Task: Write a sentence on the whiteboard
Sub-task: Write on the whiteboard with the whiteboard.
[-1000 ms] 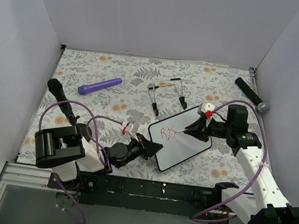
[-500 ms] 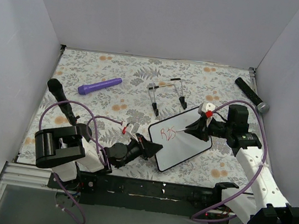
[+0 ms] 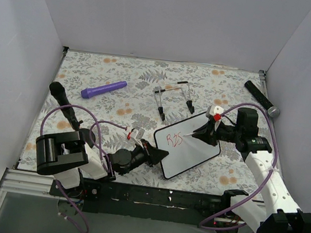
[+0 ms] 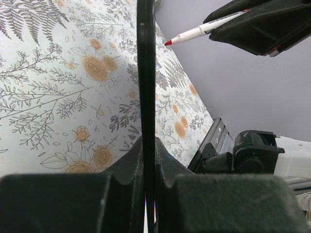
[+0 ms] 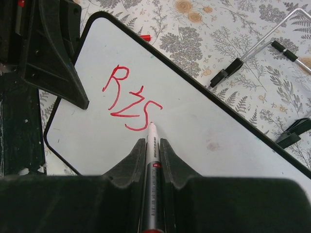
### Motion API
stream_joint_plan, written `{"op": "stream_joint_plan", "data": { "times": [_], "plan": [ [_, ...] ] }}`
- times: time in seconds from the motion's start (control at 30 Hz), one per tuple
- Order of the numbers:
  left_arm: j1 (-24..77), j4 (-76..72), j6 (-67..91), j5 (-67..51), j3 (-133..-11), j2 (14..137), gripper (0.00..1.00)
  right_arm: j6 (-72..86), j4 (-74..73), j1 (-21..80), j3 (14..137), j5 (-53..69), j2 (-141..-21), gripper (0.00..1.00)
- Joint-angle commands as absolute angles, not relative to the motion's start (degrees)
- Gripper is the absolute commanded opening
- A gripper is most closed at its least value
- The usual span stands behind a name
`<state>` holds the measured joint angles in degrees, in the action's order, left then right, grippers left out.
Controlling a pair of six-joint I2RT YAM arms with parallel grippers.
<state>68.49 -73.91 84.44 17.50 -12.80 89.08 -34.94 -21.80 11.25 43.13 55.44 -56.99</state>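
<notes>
The whiteboard (image 3: 188, 150) lies tilted on the floral mat, and its black rim (image 4: 146, 73) is seen edge-on in the left wrist view. My left gripper (image 3: 159, 153) is shut on the near-left edge of the rim, with its fingertips (image 4: 146, 141) pinching it. My right gripper (image 3: 202, 136) is shut on a red marker (image 5: 152, 160). The marker's tip rests at the board (image 5: 204, 131) just right of the red letters (image 5: 129, 99) that read roughly "RZS". These letters also show in the top view (image 3: 174, 138). The marker also shows in the left wrist view (image 4: 194, 34).
A silver wire stand (image 3: 175, 99) sits just behind the board and also shows in the right wrist view (image 5: 257, 58). A purple pen (image 3: 103, 89) lies at the back left. A black cylinder (image 3: 261, 98) lies at the back right and another (image 3: 64, 104) at the left edge.
My right gripper has shifted slightly to the right along the board with the marker. The letters and the left gripper look unchanged.
</notes>
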Motion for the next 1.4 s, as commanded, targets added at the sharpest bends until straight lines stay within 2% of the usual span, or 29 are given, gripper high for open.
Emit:
{"op": "stream_joint_plan", "data": {
  "times": [0.0,0.6,1.03,1.37],
  "plan": [
    [68.99,-79.72,82.71,16.70,-12.48,87.54,0.00,-33.49,-18.55,10.99,42.63,54.49,-56.42,0.01],
    [68.99,-80.16,82.62,15.64,-13.09,88.16,0.00,-31.29,-15.91,11.87,41.84,52.74,-59.33,0.01],
    [68.99,-80.33,82.71,15.82,-12.74,88.07,0.00,-28.04,-12.66,11.86,41.84,44.39,-58.36,0.01],
    [68.99,-79.89,82.71,15.82,-13.01,88.42,0.00,-27.51,-11.43,11.87,42.89,45.96,-59.32,0.01]
  ]
}}
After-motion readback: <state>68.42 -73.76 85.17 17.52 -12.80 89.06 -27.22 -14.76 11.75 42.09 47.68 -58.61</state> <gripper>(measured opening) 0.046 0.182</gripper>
